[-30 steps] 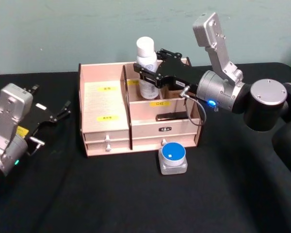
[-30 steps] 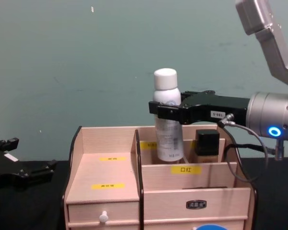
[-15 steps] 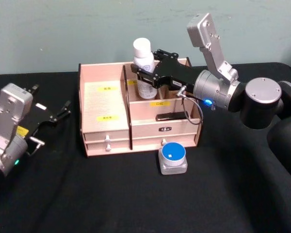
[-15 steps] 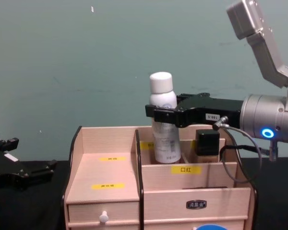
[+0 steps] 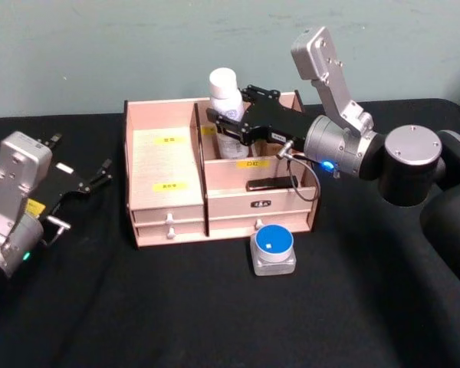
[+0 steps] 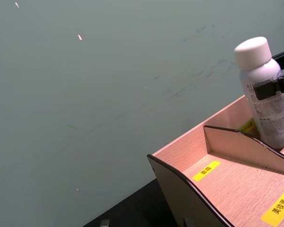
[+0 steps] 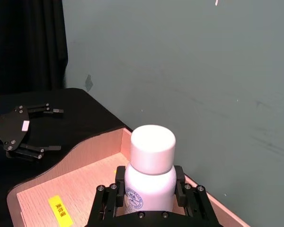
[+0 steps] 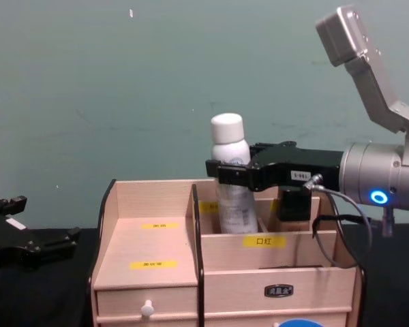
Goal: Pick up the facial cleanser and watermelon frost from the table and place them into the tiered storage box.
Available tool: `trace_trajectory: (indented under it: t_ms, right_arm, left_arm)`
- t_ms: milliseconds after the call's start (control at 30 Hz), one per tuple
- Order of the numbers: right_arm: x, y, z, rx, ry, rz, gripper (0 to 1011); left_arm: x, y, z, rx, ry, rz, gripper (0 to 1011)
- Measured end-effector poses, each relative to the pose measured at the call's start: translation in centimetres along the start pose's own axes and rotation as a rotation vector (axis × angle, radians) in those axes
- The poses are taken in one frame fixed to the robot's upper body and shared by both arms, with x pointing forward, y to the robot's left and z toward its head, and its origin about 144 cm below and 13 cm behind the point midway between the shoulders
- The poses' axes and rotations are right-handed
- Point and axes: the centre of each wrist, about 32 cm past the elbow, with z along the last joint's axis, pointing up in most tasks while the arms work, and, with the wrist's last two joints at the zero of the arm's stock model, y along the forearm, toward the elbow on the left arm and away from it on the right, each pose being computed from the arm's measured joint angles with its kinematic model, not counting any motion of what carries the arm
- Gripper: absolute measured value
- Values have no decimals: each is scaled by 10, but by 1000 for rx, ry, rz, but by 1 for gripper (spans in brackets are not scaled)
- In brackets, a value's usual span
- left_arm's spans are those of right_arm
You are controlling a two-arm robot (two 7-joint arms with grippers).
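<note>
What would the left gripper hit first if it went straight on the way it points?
Probably the dark-edged left side wall of the pale-wood tiered storage box: the open left gripper aims at it with nothing between, though depth is unclear.

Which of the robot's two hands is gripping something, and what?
The right hand, shut on the white bottle at the tiered storage box; the left hand sits open and empty.
</note>
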Motion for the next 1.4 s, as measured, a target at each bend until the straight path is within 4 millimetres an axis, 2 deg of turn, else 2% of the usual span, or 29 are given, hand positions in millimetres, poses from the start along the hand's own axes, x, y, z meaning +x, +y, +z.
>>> trace_trajectory:
  t_ms: [800,1400]
  right_arm:
    - [-1,2,-22,-72,35,6,607]
    - [-1,3,-26,-87,39,-2,607]
  left_arm:
    - [0,0,0,0,0,0,1010]
    - [0,0,0,0,0,0,1010]
